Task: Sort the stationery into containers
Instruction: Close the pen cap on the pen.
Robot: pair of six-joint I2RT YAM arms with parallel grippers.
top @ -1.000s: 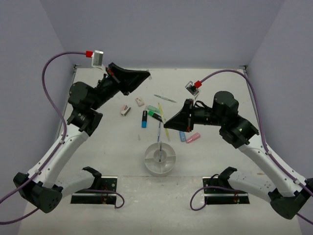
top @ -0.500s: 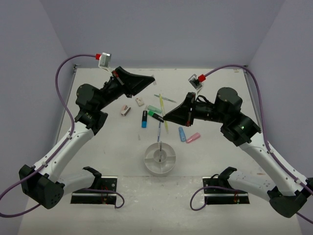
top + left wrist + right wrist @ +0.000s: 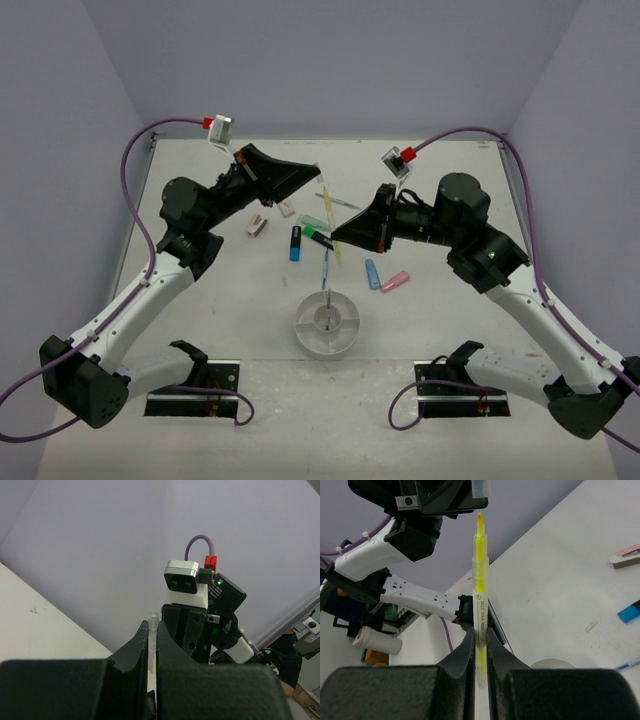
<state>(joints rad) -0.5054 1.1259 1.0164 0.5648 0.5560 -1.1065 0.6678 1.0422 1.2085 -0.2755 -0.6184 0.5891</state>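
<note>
**Left gripper point(image 3: 312, 170) clenched on clear cap point(image 3: 153, 624), right gripper point(image 3: 335, 238) clenched on yellow pen point(image 3: 326, 205), both aloft**

Left side: left gripper raised over the far middle part of the table point(image 3: 250, 300). Fingers point(image 3: 132, 652) pressed tight on the cap, upright in the thin slot between them, one end poking out past the tips.

Centre, lying on the table:
- Pinkish-white eraser point(image 3: 257, 227) and small stapler point(image 3: 286, 209), near each other, below the left gripper.
- Blue highlighter point(image 3: 296, 243), green highlighter point(image 3: 316, 222) and black highlighter point(image 3: 320, 238), close together.
- Grey pen point(image 3: 338, 201), farther back, apart from the rest.
- Blue pen point(image 3: 325, 268), pointing at the white dish point(image 3: 310, 347), near end at or over the far rim; cannot tell which.
- Dish at near centre, split into wedges round a small centre cup.
- Light-blue highlighter point(image 3: 372, 273) and pink highlighter point(image 3: 395, 281), just beside each other, right of the blue pen.

Right side: right gripper raised over the middle of the table. Yellow pen gripped along the slot between the closed fingers, both ends sticking out. Uncapped yellow tip aimed at the cap, just short of it, not touching.
</note>
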